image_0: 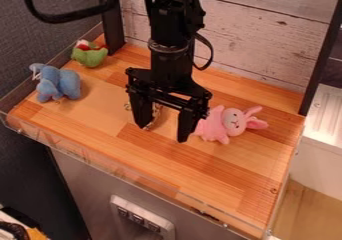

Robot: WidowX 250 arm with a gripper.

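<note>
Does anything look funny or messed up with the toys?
The pink bunny lies flopped over beside the pincer, ears pointing away from it, instead of sitting up. I see nothing spilled or torn.

A black two-finger gripper (163, 133) is hanging over a wooden tabletop (224, 171), its fingers standing apart. Just right of it, a pink plush rabbit (234, 122) is lying. A small, partly hidden object (156, 115) is showing behind the fingers. Farther left, a blue plush toy (65, 83) is resting near a green one (89, 58).
</note>
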